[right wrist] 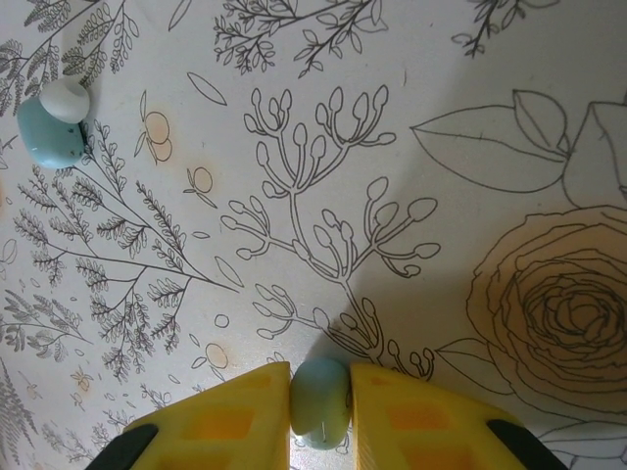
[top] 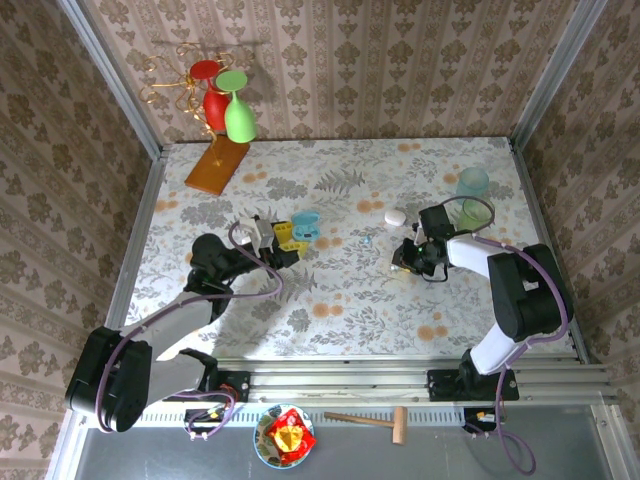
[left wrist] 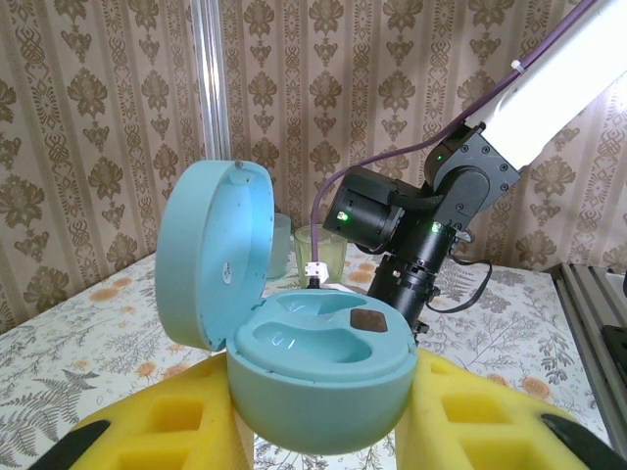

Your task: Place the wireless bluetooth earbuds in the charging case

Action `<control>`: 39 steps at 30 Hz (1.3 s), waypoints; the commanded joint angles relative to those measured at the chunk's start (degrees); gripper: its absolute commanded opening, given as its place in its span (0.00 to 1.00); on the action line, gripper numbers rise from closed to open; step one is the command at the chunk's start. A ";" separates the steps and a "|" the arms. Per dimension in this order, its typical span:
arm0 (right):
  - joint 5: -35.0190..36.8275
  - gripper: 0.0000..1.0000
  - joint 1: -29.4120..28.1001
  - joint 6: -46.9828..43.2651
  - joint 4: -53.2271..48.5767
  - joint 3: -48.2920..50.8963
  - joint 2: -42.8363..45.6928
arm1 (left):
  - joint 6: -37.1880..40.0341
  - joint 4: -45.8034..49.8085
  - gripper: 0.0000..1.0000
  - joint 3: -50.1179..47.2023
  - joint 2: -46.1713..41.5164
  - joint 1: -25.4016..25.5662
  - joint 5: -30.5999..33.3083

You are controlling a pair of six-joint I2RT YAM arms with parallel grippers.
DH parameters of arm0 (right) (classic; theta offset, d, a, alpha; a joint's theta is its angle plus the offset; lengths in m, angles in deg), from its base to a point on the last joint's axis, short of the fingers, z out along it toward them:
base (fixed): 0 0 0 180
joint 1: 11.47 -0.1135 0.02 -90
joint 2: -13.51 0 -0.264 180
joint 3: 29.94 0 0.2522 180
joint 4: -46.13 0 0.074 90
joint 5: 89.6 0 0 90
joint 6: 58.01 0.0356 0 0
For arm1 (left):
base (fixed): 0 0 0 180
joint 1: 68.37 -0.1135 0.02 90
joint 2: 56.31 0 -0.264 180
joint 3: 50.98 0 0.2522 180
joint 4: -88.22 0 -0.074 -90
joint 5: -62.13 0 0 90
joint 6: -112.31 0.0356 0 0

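Now | left tool (left wrist: 323, 436): gripping open charging case (left wrist: 318, 357) | right tool (right wrist: 320, 431): pinching earbud (right wrist: 320, 397)

A robot lab test cell: 2 arms (top: 170, 335) bolted to an aluminium rail (top: 360, 372), a floral tabletop (top: 330, 295) boxed in by wallpapered panels (top: 400, 70).

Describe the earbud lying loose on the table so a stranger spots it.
On the floral tablecloth, upper left of the right wrist view, lies the loose earbud. Pale blue, white-tipped, untouched; the other earbud is pinched in the right end effector.
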 commanded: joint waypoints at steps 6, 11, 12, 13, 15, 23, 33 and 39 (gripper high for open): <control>13.37 0.20 -4.89 -4.80 -11.29 -6.18 0.13 | 1.02 -0.90 0.34 1.93 0.86 0.39 -1.18; 18.15 0.20 -10.63 -7.08 -16.06 -10.60 -2.06 | 0.81 -1.09 0.34 1.86 0.78 0.41 -1.10; 18.92 0.20 -11.66 -7.44 -16.85 -11.45 -2.40 | 0.76 -1.10 0.34 1.77 0.66 0.44 -1.08; 19.69 0.20 -12.58 -7.78 -17.32 -12.43 -2.97 | 0.78 -1.00 0.34 1.68 0.62 0.39 -0.99; 22.20 0.20 -14.04 -8.57 -20.53 -14.12 -3.92 | 0.85 -0.91 0.34 1.67 0.60 0.37 -0.97; 20.95 0.22 -15.36 -9.90 -21.29 -15.66 -7.38 | 0.81 -0.90 0.34 1.69 0.76 0.37 -0.97; 10.46 0.39 -14.85 -9.03 -13.16 -12.52 -5.81 | 1.02 -0.40 0.34 1.58 0.45 0.40 -0.86; 7.91 0.38 -13.87 -9.04 -10.42 -11.35 -5.74 | 0.93 -0.41 0.34 1.52 0.25 0.45 -0.88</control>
